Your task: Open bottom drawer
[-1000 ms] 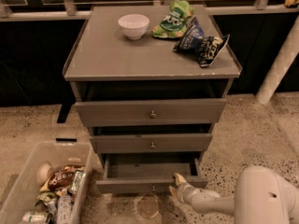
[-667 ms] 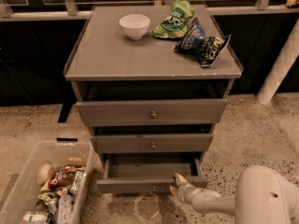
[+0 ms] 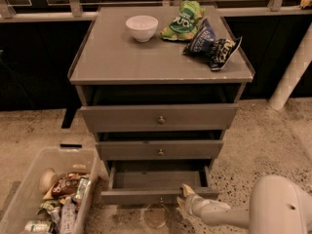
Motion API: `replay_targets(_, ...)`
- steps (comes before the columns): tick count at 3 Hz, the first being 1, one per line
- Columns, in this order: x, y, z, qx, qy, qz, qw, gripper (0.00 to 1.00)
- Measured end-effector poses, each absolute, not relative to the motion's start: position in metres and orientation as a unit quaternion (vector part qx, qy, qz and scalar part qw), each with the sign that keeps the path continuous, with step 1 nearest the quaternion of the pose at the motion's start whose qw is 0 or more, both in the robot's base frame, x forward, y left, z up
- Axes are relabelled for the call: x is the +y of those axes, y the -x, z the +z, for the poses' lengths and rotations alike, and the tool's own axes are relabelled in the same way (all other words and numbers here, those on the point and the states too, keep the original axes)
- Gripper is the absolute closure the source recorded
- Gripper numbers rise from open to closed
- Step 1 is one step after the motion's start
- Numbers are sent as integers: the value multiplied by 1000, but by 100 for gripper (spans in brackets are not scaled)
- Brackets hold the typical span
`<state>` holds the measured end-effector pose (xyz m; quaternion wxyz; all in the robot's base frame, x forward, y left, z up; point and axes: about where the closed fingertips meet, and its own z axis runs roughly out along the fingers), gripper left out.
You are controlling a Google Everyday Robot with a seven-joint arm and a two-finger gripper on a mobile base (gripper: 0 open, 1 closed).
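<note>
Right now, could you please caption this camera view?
Gripper at the open bottom drawer's front, right of its knob; bowl and snack bags on the cabinet.

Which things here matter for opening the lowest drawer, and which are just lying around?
Job: slim grey wooden bottom drawer, partly open; pale tool at its front, right of centre.
Lying about: white bowl; green snack bag; dark blue snack bag; clear plastic bin.
</note>
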<state>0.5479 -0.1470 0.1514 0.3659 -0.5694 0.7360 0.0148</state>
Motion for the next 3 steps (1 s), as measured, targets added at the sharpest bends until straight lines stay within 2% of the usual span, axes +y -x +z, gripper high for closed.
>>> replay_targets(3,-144,-541,159,735,573,21,363,100)
